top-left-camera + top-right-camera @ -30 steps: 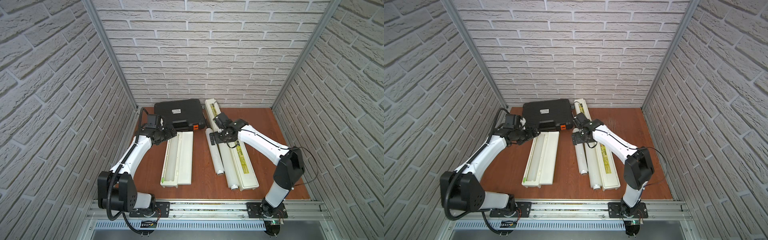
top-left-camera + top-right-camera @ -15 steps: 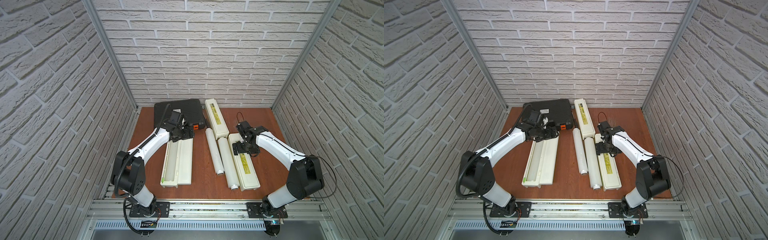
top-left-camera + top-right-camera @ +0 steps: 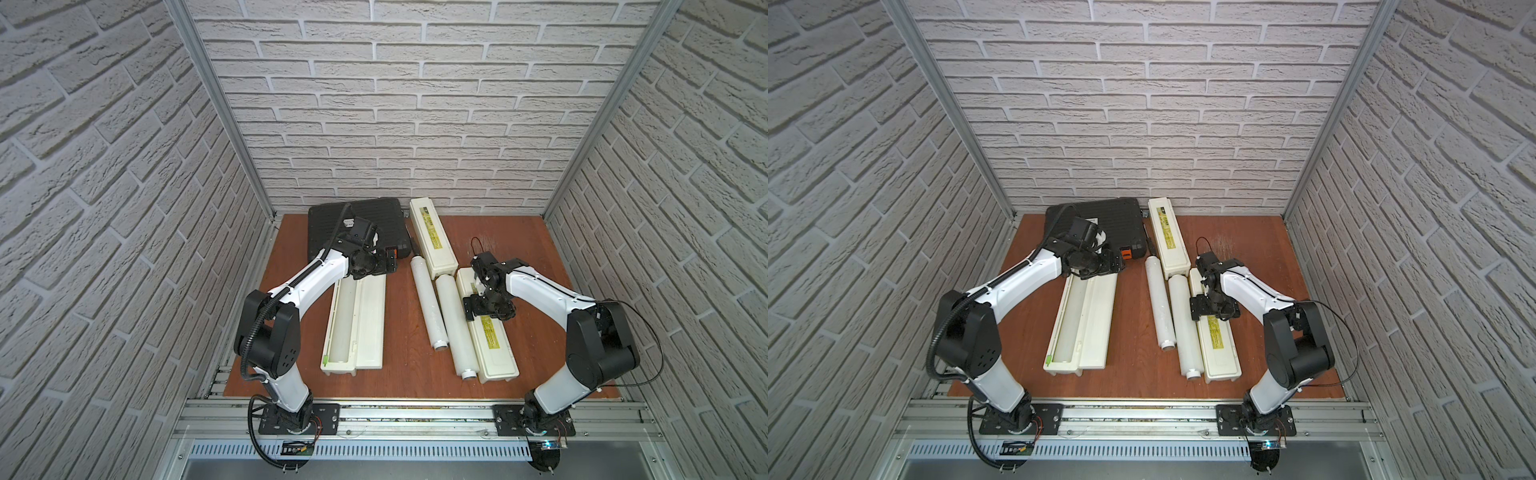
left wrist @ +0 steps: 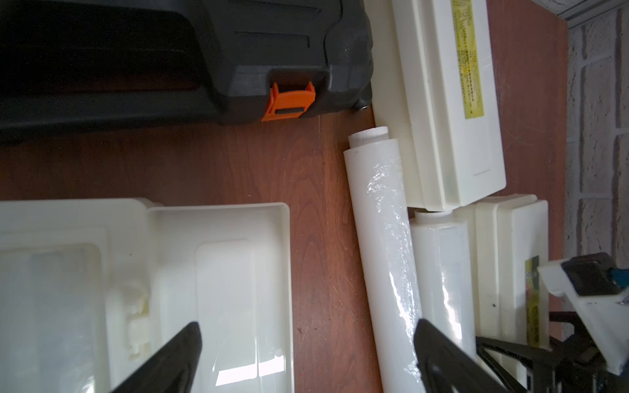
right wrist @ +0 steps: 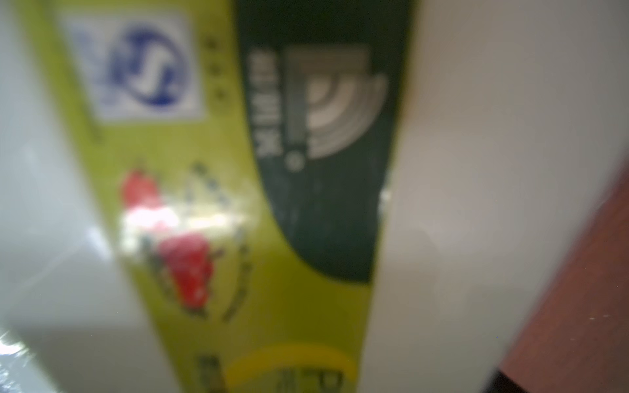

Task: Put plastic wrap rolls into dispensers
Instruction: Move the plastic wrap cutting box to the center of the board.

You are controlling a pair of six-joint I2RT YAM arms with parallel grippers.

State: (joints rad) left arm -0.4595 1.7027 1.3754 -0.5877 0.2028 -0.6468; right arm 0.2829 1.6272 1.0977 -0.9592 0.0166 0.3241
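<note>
Right claw (image 3: 478, 309) hangs close over a closed cream dispenser (image 3: 498, 357) with a yellow-green label.

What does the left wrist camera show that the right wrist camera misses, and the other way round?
Only the left wrist view: the black case with its orange latch, the open dispenser, the thinner roll beside the thicker roll, the back closed dispenser, and the left gripper, open. Only the right wrist view: blurred print on the label, a blue logo and red shapes. Both: the front closed dispenser carrying that yellow-green label, and the brown table.
</note>
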